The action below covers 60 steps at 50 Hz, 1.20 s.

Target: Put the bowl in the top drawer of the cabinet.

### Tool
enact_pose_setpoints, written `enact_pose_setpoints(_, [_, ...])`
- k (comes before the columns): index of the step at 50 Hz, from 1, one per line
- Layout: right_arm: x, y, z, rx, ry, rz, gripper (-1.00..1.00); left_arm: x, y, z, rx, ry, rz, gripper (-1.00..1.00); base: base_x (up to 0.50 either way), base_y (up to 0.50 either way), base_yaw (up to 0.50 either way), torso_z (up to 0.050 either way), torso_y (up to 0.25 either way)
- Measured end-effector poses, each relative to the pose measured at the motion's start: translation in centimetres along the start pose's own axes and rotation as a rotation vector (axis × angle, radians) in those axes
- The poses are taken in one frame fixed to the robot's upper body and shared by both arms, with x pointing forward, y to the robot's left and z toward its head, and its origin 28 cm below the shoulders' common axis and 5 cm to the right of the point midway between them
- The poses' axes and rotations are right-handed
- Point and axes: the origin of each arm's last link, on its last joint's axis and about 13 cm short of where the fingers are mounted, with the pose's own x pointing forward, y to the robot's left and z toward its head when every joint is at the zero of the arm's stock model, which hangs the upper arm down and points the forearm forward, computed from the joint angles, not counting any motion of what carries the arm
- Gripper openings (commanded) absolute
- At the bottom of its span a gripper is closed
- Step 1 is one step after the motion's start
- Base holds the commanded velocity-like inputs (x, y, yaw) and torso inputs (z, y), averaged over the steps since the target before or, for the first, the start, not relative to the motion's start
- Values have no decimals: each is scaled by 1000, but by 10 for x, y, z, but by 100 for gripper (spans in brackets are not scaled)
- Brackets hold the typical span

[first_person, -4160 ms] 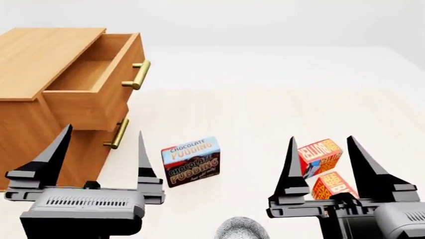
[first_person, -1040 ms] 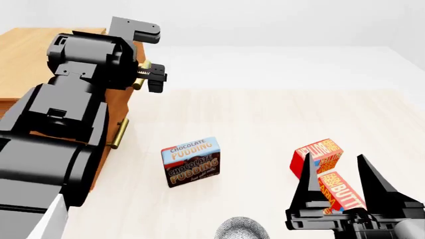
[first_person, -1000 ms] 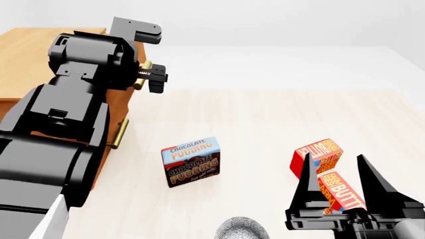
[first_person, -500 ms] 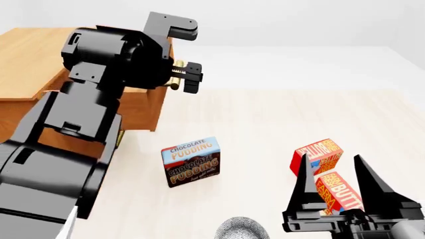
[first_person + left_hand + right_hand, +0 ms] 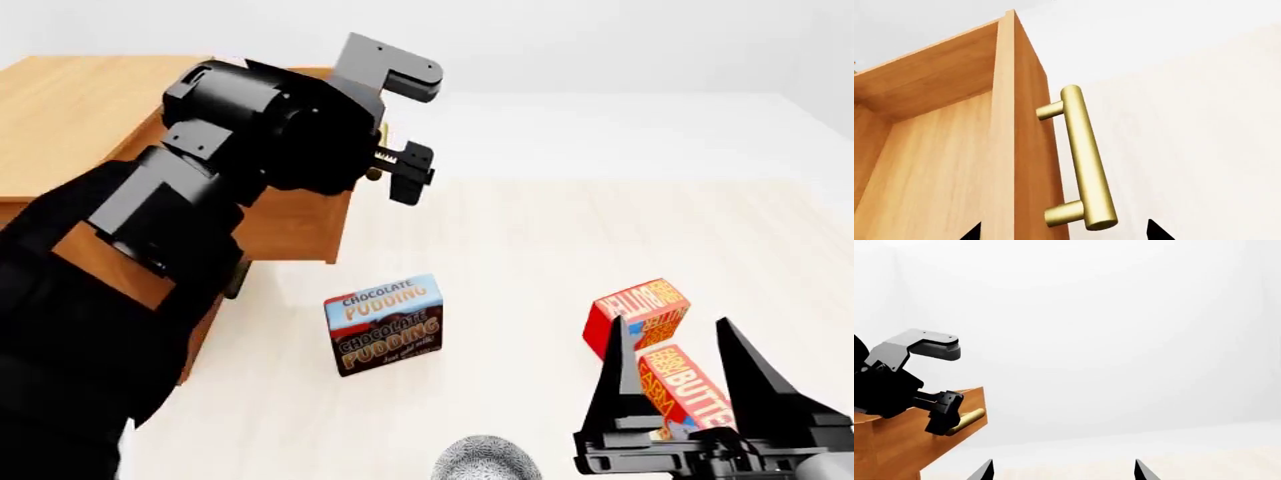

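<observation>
The bowl [image 5: 486,458], grey-speckled, peeks in at the near edge of the head view, between my arms. The cabinet [image 5: 80,110] stands at the left with its top drawer [image 5: 296,215] pulled out. My left gripper [image 5: 400,172] is at the drawer's brass handle [image 5: 1081,155]. In the left wrist view this gripper [image 5: 1062,232] is open, its fingertips [image 5: 1151,231] standing either side of the drawer front and handle without pinching them. My right gripper [image 5: 674,335] hangs open low at the right, with nothing held.
A chocolate pudding box [image 5: 383,322] stands on the pale floor in the middle. Two red butter boxes [image 5: 638,308] [image 5: 683,385] lie by my right gripper. My left arm [image 5: 147,270] hides most of the cabinet front. The right wrist view shows the drawer [image 5: 894,447] and white wall.
My left arm has swung up to the top drawer's handle and moved right, drawing the drawer farther out of the cabinet. The right gripper has sunk slightly lower.
</observation>
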Motion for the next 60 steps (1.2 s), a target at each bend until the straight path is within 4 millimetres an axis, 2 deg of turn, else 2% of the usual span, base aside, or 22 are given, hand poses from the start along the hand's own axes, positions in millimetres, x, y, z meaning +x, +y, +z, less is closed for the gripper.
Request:
enact_pose_setpoints(10, [-2,-1,0,3,-1,1,100,-4,-3,1,-9,-33,18,100,-1,-3,-6,0,4])
enact_pose_setpoints(20, [-3,0,1,6,-2,6,100,-37,-17,24,-10,-303,9,100,0,0,0,0,0])
enact_pose_setpoints(31, [-4,0,4,6,-6,10,100,-64,-17,27,29,-531,85,100,0,0,0,0,0])
enact_pose_setpoints(38, [-4,-1,6,4,-12,7,100,-78,-20,9,85,-584,51,100,0,0,0,0,0])
enact_pose_setpoints(60, [-3,-6,12,-5,-27,-16,100,-126,-35,-79,224,-582,-255,100,0,0,0,0,0])
